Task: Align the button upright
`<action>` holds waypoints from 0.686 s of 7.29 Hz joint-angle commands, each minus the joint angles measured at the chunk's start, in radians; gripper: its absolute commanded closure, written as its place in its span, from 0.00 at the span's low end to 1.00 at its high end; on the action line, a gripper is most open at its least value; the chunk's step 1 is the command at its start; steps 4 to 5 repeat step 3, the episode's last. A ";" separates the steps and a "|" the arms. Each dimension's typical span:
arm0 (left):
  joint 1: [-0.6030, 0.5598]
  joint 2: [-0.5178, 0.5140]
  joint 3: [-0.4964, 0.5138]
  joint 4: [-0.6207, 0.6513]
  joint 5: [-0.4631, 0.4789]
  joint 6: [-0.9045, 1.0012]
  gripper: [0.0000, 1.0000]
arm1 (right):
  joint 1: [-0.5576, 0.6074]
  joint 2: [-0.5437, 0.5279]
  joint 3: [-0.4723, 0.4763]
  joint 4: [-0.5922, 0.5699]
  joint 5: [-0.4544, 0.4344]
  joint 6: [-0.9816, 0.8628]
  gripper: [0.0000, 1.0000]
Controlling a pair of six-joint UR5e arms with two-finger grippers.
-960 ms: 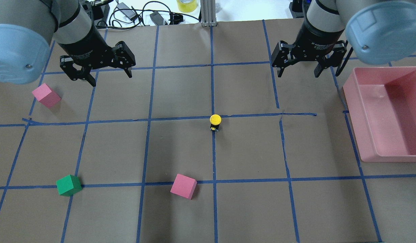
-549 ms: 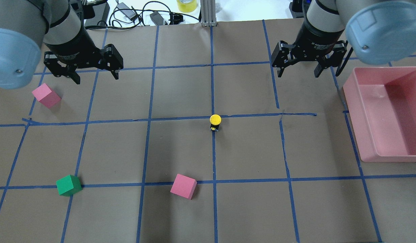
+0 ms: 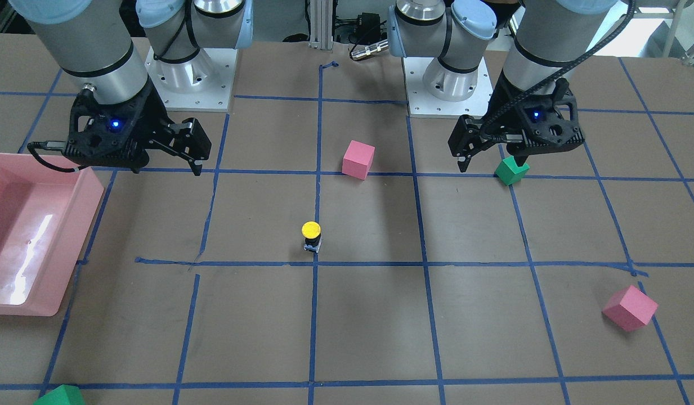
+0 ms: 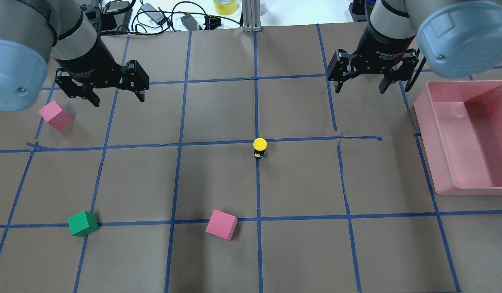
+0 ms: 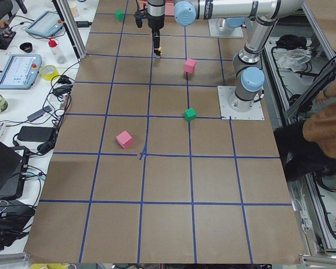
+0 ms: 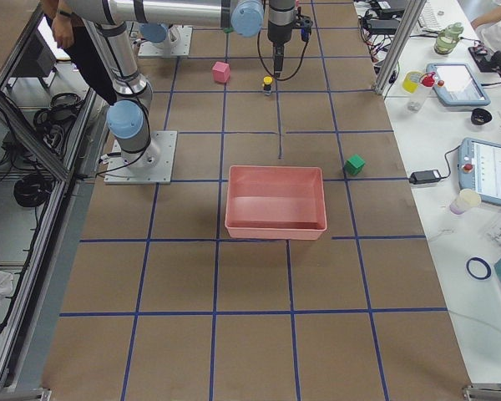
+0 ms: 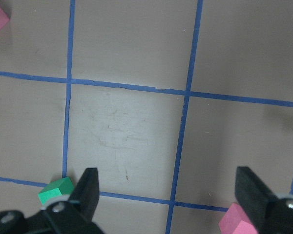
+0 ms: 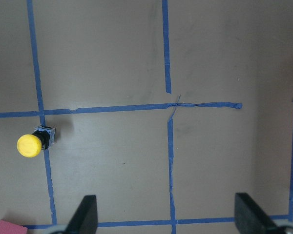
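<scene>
The button (image 4: 259, 147) has a yellow cap and a black body. It stands upright on a blue tape line near the table's middle, and also shows in the front view (image 3: 311, 236) and the right wrist view (image 8: 34, 142). My left gripper (image 4: 118, 99) is open and empty above the far left of the table, well away from the button. My right gripper (image 4: 360, 90) is open and empty above the far right. The left wrist view shows open fingers (image 7: 88, 190), a green cube and two pink cubes.
A pink cube (image 4: 55, 114) lies just left of my left gripper. A green cube (image 4: 83, 223) and a second pink cube (image 4: 221, 224) lie near the front. A pink bin (image 4: 474, 190) stands at the right edge. Cables and tape lie beyond the far edge.
My left gripper has moved left, still open. The right gripper and the button have not moved.
</scene>
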 commanded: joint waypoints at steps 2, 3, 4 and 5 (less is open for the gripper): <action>0.004 0.000 -0.005 -0.006 -0.007 0.002 0.00 | 0.000 0.000 0.000 0.001 0.001 0.001 0.00; 0.005 0.000 -0.005 -0.006 -0.011 -0.002 0.00 | 0.000 0.000 0.000 0.001 0.001 0.001 0.00; 0.005 0.000 -0.005 -0.006 -0.011 -0.002 0.00 | 0.000 0.000 0.000 0.001 0.001 0.001 0.00; 0.005 0.000 -0.005 -0.006 -0.011 -0.002 0.00 | 0.000 0.000 0.000 0.001 0.001 0.001 0.00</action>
